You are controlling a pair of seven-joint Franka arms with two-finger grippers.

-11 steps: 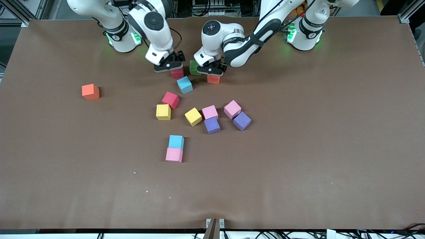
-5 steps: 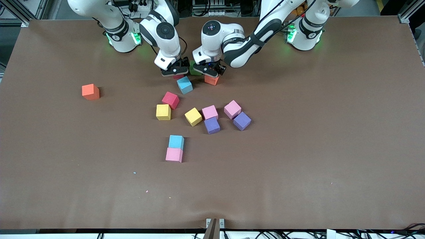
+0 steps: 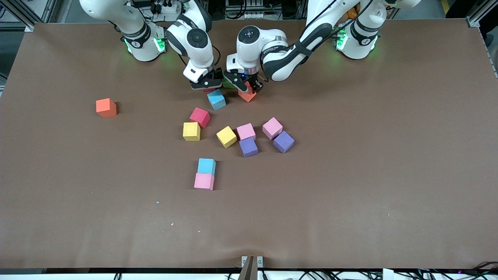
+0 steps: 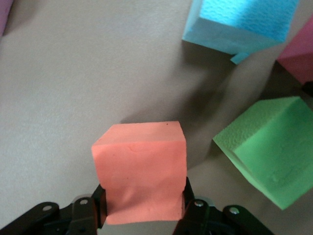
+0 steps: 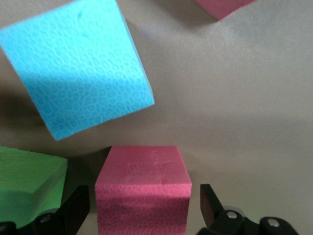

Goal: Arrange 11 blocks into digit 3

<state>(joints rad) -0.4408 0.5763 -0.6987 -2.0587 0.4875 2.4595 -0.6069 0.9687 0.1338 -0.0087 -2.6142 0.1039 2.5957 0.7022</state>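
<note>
From the high front camera, both claws work close together at the upper middle of the frame: the left claw [image 3: 246, 90] pinches an orange block [image 3: 248, 95], tilted and seemingly just off the worktop [image 3: 389, 155], while the right claw [image 3: 206, 83] stands spread over a crimson block [image 3: 209, 90], with a green block [image 3: 228, 83] half hidden between the two claws. Just below them lies a blue block [image 3: 216, 99]; a loose scatter of crimson, yellow, pink and purple cubes fills the centre, a blue-and-pink pair touches lower down, and a second orange cube [image 3: 106, 107] sits alone at the left of the frame; no digit 3 is formed yet. In the left wrist view the orange block fills the lower middle, its sides slightly dented where the pads press, which suggests light, soft foam, best gripped squarely on two flat faces with modest force. In the right wrist view the crimson block sits at the bottom centre between wide-apart fingers [image 5: 211, 203] that do not touch it, the blue block above it and the green one at the lower left corner.
</note>
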